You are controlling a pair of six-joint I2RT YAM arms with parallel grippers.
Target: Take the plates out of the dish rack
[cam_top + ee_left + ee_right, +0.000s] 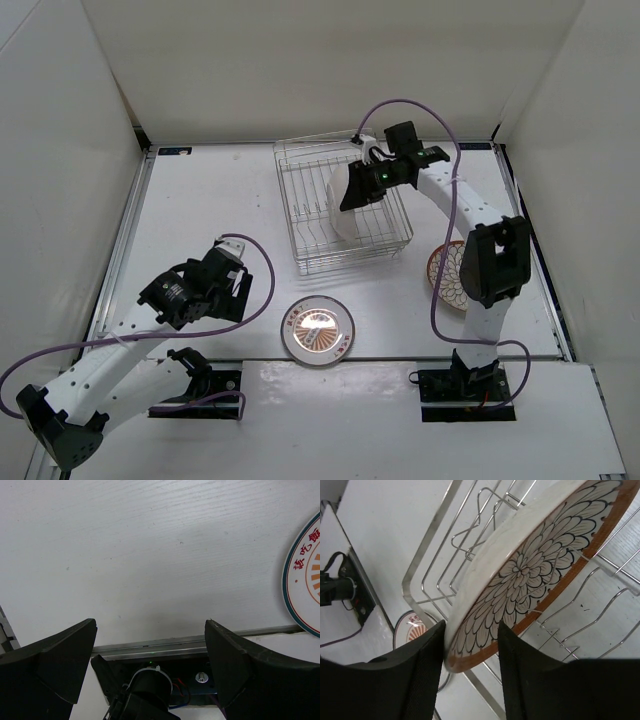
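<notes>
The silver wire dish rack stands at the back middle of the table. My right gripper reaches into it and is closing on the rim of a brown petal plate, whose white back faces left. The plate leans among the prongs. In the right wrist view my right gripper has one finger at the plate's back and one at its face. The orange-lined plate lies flat on the table in front of the rack. My left gripper is open and empty left of that plate.
A second petal-patterned plate lies flat on the table right of the rack, partly behind the right arm. The orange plate's edge shows in the left wrist view. A metal rail runs along the table's near edge. White walls enclose the table.
</notes>
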